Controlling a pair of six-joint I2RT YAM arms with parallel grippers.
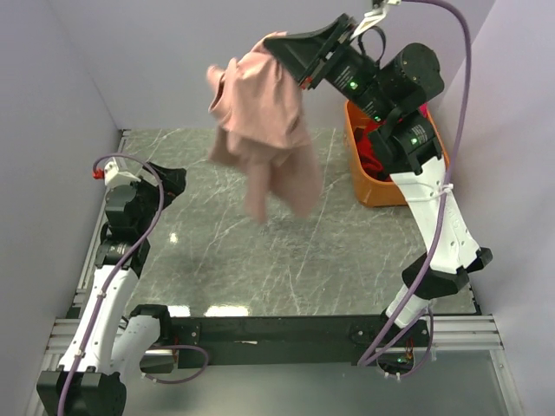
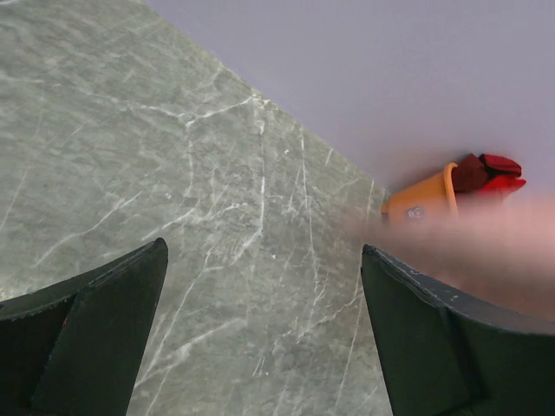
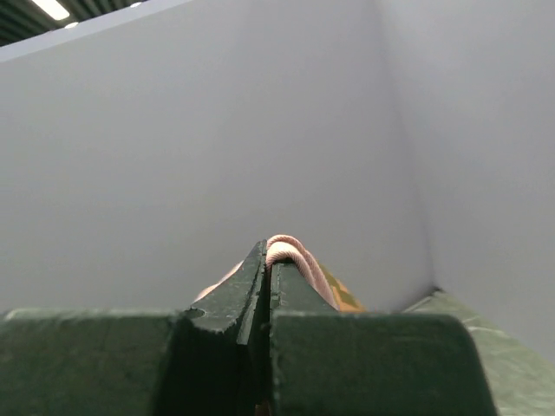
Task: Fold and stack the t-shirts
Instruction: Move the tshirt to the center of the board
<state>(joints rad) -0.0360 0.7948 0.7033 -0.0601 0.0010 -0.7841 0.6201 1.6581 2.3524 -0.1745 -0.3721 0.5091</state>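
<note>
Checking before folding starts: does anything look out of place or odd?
The dusty pink t-shirt hangs crumpled in mid-air from the shut right gripper, above the table rather than flat on it. Red shirts poke out of the orange tub. Nothing looks damaged.

A: Anything legible anywhere?

B: Nothing readable. Just a small pale label (image 2: 414,211) on the side of the orange tub (image 2: 431,192), seen from the left wrist, too blurred for letters or numbers.

A: And on the dusty pink t-shirt (image 1: 260,113), hanging up left of the tub?

B: No lettering to make out from above. From the right wrist, only an orange-olive patch (image 3: 336,293) on a fold of that cloth; unclear whether print, too small to read.
</note>
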